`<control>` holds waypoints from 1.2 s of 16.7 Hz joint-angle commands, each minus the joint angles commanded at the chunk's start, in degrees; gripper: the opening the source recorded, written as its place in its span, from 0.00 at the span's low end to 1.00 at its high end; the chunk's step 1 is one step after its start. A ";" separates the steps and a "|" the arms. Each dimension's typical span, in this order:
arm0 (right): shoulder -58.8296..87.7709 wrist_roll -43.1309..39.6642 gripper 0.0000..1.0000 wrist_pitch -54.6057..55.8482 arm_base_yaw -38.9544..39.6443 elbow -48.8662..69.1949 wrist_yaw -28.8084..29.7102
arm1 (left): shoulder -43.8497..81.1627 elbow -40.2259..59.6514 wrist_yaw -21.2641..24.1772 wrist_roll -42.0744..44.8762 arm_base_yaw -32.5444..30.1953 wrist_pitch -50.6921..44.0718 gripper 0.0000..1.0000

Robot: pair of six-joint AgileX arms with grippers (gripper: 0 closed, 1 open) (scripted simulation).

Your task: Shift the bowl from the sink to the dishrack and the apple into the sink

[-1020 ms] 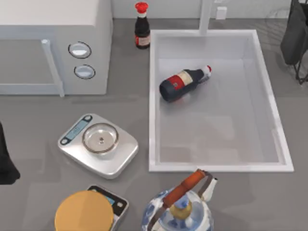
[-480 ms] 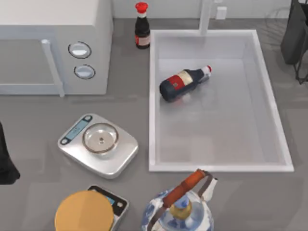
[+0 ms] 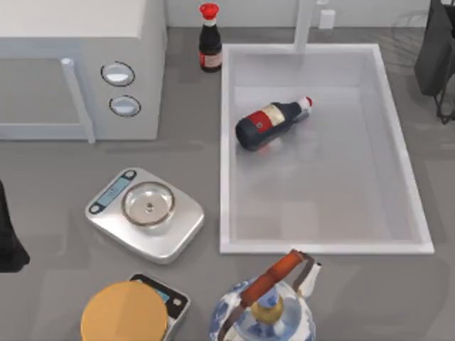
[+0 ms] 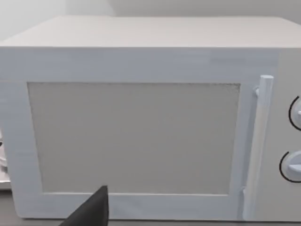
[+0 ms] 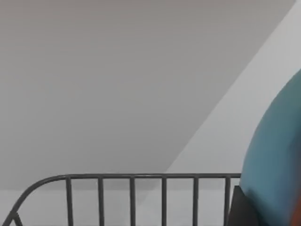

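Note:
The white sink (image 3: pixel 226 149) holds a dark bottle (image 3: pixel 269 122) lying on its side and no bowl. My right arm (image 3: pixel 435 50) stands at the top view's far right corner, over the thin wires of the dishrack (image 3: pixel 409 28). In the right wrist view the blue bowl (image 5: pixel 277 150) hangs tilted close to the camera, against a dark finger (image 5: pixel 238 209), in front of the dishrack rail (image 5: pixel 131 178). The right gripper is shut on the bowl's rim. The apple is out of view. My left arm (image 3: pixel 7 238) is parked at the table's left edge.
A white microwave (image 3: pixel 78 71) fills the back left and faces the left wrist camera. An upright red-capped bottle (image 3: pixel 210 39) stands beside the sink's back left corner. A silver kitchen scale (image 3: pixel 146 213), a tan disc on a second scale (image 3: pixel 128 312) and a blue-and-white teapot (image 3: pixel 266 309) line the front.

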 joint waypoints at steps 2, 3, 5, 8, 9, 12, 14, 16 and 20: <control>0.00 0.00 0.38 0.00 0.00 0.00 0.00 | 0.00 0.00 0.00 0.00 0.00 0.00 1.00; 0.00 0.00 0.45 0.00 0.00 0.00 0.00 | 0.00 0.00 0.00 0.00 0.00 0.00 1.00; 0.00 0.00 0.60 0.00 0.00 0.00 0.00 | 0.00 0.00 0.00 0.00 0.00 0.00 1.00; 0.00 0.00 0.83 0.00 0.00 0.00 0.00 | 0.00 0.00 0.00 0.00 0.00 0.00 1.00; 0.00 0.00 0.90 0.00 0.00 0.00 0.00 | 0.00 0.00 0.00 0.00 0.00 0.00 1.00; 0.00 0.00 1.00 0.00 0.00 0.00 0.00 | 0.00 0.00 0.00 0.00 0.00 0.00 1.00; 0.00 0.00 1.00 0.00 0.00 0.00 0.00 | 0.00 0.00 0.00 0.00 0.00 0.00 1.00; 0.00 0.00 1.00 0.00 0.00 0.00 0.00 | 0.00 0.00 0.00 0.00 0.00 0.00 1.00; -0.03 0.00 1.00 -0.02 -0.11 0.00 0.00 | 0.00 0.00 0.00 0.00 0.00 0.00 1.00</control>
